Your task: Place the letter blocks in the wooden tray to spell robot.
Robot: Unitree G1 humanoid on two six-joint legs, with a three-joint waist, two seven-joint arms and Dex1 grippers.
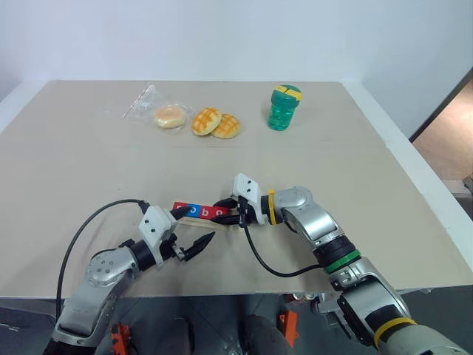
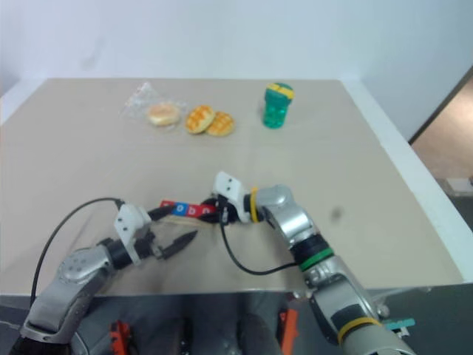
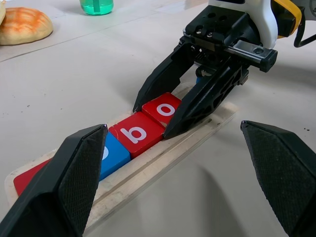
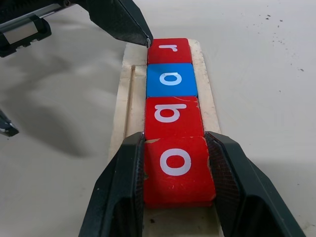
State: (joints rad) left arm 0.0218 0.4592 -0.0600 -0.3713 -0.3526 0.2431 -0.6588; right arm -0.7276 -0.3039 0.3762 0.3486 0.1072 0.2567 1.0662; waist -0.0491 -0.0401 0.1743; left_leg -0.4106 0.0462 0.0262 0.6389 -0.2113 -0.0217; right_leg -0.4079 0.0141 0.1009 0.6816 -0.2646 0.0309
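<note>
The wooden tray [image 4: 126, 98] lies on the table near its front edge. Three letter blocks sit in it in a row: a red r [image 4: 169, 49], a blue o [image 4: 171, 79] and a red b [image 4: 173, 116]. My right gripper [image 4: 175, 138] is shut on a red o block [image 4: 177, 165], which stands in line right after the b, over the tray's end. My left gripper [image 1: 196, 223] stands wide open at the tray's other end. One of its fingertips [image 4: 145, 39] is at the corner of the r block.
At the back of the table lie two orange buns [image 1: 216, 123], a bagged bun [image 1: 168, 115] and a green bottle [image 1: 284, 108]. Black cables loop from both wrists over the table's front. The table's right edge [image 1: 414, 170] runs diagonally.
</note>
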